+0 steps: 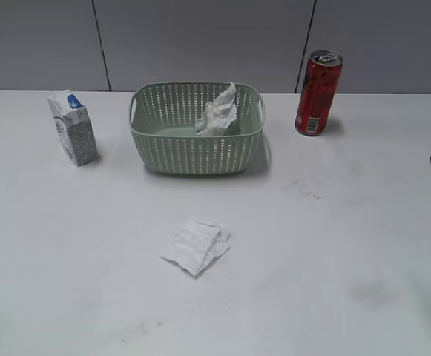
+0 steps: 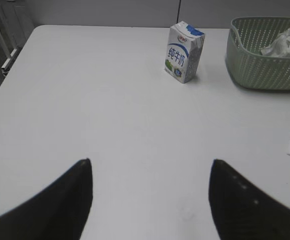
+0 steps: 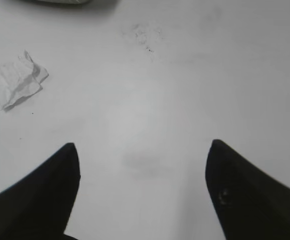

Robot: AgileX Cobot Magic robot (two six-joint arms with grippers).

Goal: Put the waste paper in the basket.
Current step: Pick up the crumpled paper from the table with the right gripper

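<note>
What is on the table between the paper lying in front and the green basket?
Nothing. In the exterior view, only bare white table lies between the loose paper and the basket.

Right gripper (image 3: 142,150) jaws spread, empty; waste paper (image 3: 21,85) on table (image 3: 184,90).

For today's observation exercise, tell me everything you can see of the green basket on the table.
The basket is pale sage green and looks like plastic, a rounded rectangle with rows of small slots through its walls and a handle cut-out at each short end. It stands upright on the white table, towards the back, between a milk carton and a red can, touching neither. Crumpled white paper sits inside, poking above the rim. No gripper touches it.
</note>
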